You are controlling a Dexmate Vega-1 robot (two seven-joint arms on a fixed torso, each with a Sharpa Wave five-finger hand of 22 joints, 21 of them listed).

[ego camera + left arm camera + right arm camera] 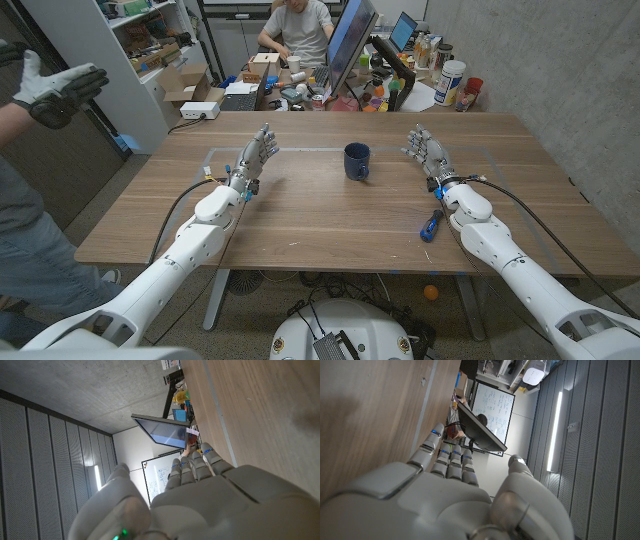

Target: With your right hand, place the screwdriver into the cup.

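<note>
1. Two hands under my control, both holding nothing. My right hand stands over the table's right side with its fingers extended and slightly apart. My left hand is posed the same way on the left side, its fingers reaching forward, no object between them.
2. One screwdriver, blue handle, lying on the wooden table just beside my right forearm, nearer the robot than the right hand's fingers. Nothing touches it.
3. One cup, dark blue, upright near the middle of the table, between the two hands and apart from both. From the head view I cannot make out anything inside it.
4. Task status: not started, as I judge it. The screwdriver is ungrasped and well apart from the cup.
5. Remaining, in my estimate: draw the right hand back toward the tool, close on its handle, lift, carry it across to the cup, lower it in.
6. Surroundings: a person seated at a cluttered desk behind the table; a gloved hand of another person at the left edge.
</note>
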